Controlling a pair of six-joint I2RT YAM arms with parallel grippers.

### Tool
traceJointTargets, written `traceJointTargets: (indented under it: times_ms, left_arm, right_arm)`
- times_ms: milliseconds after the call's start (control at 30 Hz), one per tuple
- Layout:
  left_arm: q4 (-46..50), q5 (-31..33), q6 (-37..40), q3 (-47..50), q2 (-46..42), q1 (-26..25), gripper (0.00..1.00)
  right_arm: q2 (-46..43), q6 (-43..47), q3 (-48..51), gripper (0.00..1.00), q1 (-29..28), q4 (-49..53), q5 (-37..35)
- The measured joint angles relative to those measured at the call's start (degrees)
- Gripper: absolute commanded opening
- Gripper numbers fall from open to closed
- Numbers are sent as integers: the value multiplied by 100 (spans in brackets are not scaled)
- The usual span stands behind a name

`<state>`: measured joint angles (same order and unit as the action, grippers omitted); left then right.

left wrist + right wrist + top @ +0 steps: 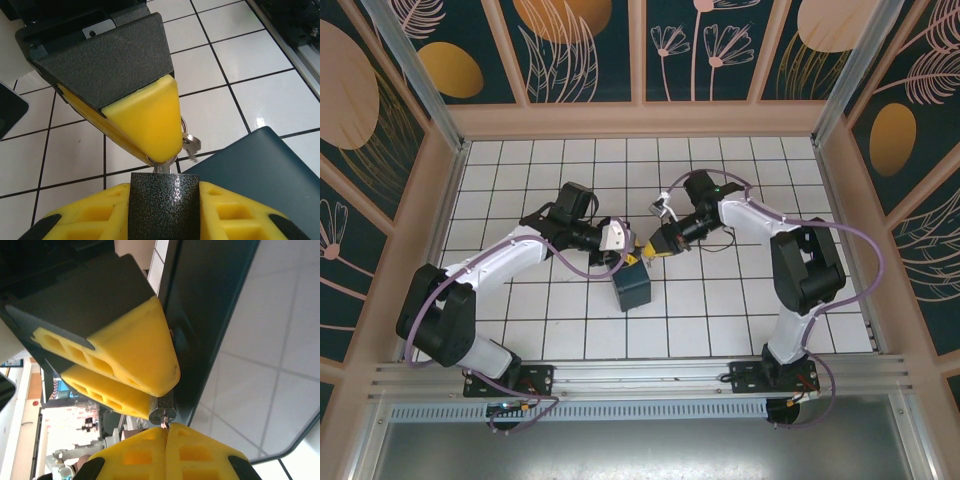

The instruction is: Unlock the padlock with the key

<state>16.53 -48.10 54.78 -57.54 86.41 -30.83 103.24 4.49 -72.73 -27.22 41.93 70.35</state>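
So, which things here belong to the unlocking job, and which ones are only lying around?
For the job:
- padlock, gripped by the left gripper
- key, pinched in the right gripper

Just lying about:
- dark teal box, standing on the tiled table

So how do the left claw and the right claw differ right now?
The left claw has its fingers apart, the right claw has them pressed together. The left claw grips the dark padlock, the right claw the thin key. Both have yellow fingers and meet tip to tip.
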Motion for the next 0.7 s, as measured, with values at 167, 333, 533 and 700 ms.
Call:
traceJointTargets:
  times_ms: [167, 333, 533, 700]
  left_arm:
    - [-11, 125, -173, 2, 0, 68, 28]
    - [-409, 76, -612, 221, -28, 94, 28]
    - [-964, -74, -968, 494, -68, 74, 28]
    - [-1235, -120, -1060, 570, -109, 70, 28]
  right_arm:
    - [-44, -518, 44, 0, -61, -518, -136]
    - [-273, -905, 328, 6, -79, -1062, -291]
    - [-503, -1375, 621, 29, -96, -1742, -232]
    - [-734, -1523, 772, 37, -22, -1921, -138]
